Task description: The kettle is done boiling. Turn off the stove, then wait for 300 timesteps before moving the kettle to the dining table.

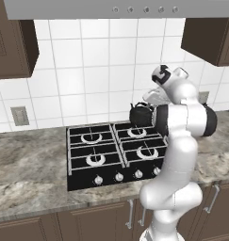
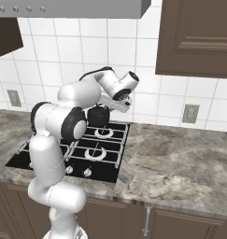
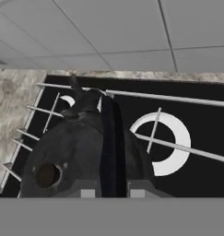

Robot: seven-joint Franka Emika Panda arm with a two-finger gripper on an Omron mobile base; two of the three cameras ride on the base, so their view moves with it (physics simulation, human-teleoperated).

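kettle: the kettle (image 1: pixel 141 114) sat over the back right burner of the stove, at the stove's rear edge near the tiled wall. in the left base view it appeared slightly above the grate; whether it rested on the grate or hung just clear, could not tell. spout pointed toward the stove's left side.
kettle, close: in the hand view the kettle (image 3: pixel 81 152) filled the lower left, dark and round, seen from above. the thin arched handle (image 3: pixel 111 147) ran up the middle of it, straight between the fingertips.
claw: the claw (image 3: pixel 112 192) was over the kettle, one fingertip on each side of the handle, set narrow and close against it. it looked clamped on the handle, though the contact itself sat at the very edge of the picture.
arm: the white arm (image 1: pixel 175 155) rose from in front of the desk and bent forward over the stove's right side; its wrist (image 2: pixel 120 88) was above the kettle (image 2: pixel 99 115).
stove: the stove (image 1: pixel 94 155) was set in the marble desk (image 1: pixel 26 164), nearer the wall than its front edge. four silver knobs (image 1: pixel 118 177) ran along the stove's front edge. no flame showed on any ring; one silver burner ring (image 3: pixel 171 143) lay right of the kettle in the hand view.
surroundings: white tile wall (image 1: pixel 87 70) behind, brown cabinets (image 2: pixel 199 37) above, range hood (image 1: pixel 111 8) over the stove.
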